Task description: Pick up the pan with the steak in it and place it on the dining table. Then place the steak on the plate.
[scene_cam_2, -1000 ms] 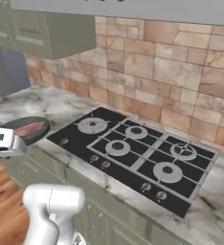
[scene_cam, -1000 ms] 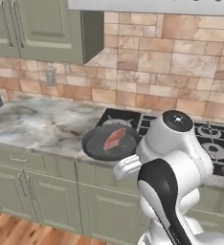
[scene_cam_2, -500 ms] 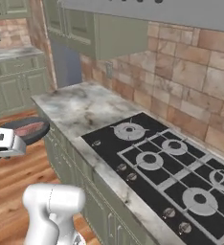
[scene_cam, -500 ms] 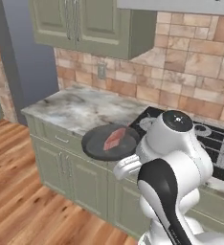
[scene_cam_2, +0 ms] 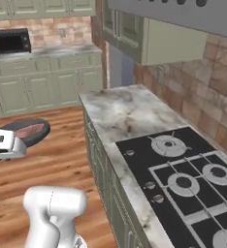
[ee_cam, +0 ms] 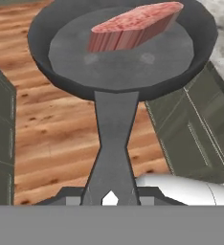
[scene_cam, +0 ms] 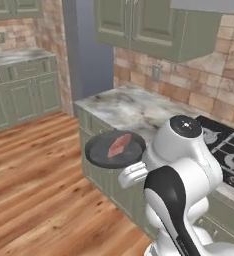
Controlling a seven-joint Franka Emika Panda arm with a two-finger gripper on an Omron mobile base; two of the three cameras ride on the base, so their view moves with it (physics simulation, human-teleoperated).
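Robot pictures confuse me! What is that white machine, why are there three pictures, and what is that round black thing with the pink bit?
The white machine is a robot arm on a base that can drive around a make-believe kitchen. Two cameras ride on the base behind the arm, one at its left and one at its right, so two pictures show the same scene from two sides. The third camera sits on the robot's hand and looks along its pincer.

The round black thing is a frying pan, and the pink bit is a raw steak lying in it. The pincer is squeezed on the pan's handle, holding the pan in the air above the wooden floor, beside a stone counter with a black stove set into it.
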